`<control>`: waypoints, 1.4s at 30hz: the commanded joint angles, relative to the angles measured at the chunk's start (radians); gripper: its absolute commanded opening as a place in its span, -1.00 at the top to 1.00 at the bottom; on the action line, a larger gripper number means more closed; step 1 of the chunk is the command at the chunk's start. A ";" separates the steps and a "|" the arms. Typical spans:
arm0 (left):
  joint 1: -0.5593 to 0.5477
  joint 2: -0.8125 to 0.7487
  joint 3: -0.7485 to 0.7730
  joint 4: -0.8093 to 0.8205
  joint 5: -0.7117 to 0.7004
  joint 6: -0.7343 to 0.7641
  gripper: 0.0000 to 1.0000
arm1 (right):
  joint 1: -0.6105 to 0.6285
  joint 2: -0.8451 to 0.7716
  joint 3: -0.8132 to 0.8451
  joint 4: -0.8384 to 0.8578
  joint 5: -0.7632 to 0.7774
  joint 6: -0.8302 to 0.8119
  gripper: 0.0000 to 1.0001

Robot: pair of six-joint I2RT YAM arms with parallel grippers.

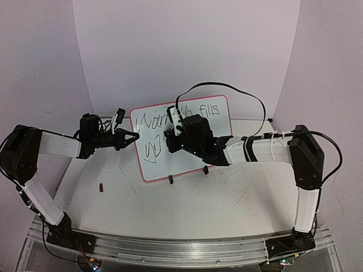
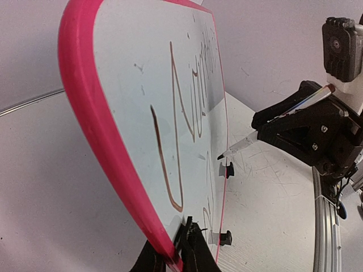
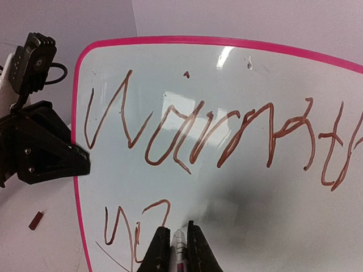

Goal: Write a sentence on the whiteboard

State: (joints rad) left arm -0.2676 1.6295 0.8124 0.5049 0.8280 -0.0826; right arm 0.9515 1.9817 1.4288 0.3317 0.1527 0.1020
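Observation:
The whiteboard (image 1: 164, 167), with a pink-red frame, stands upright on two black clip feet (image 1: 170, 180) at mid-table. The sentence (image 1: 154, 122) is a dark red-brown scrawl: "Warmth fills" on the top line and a started "yo" below it (image 3: 136, 224). My left gripper (image 1: 132, 137) is shut on the board's left frame edge (image 2: 113, 164). My right gripper (image 1: 169, 139) is shut on a marker (image 3: 180, 249), whose tip is at the board on the second line. In the left wrist view the marker (image 2: 244, 144) points at the board face.
A small red cap-like piece (image 1: 101, 187) lies on the scratched grey tabletop to the left of the board; it also shows in the right wrist view (image 3: 36, 220). White curved walls close in the back and sides. A black cable (image 1: 227, 90) arcs over the board's top right.

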 commanded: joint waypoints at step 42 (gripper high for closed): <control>-0.004 0.018 0.010 -0.077 -0.160 0.150 1.00 | -0.009 0.015 -0.003 0.001 0.128 -0.008 1.00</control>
State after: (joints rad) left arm -0.2676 1.6295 0.8127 0.5045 0.8265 -0.0826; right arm 0.9808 2.0197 1.3806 0.3280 0.1741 0.1294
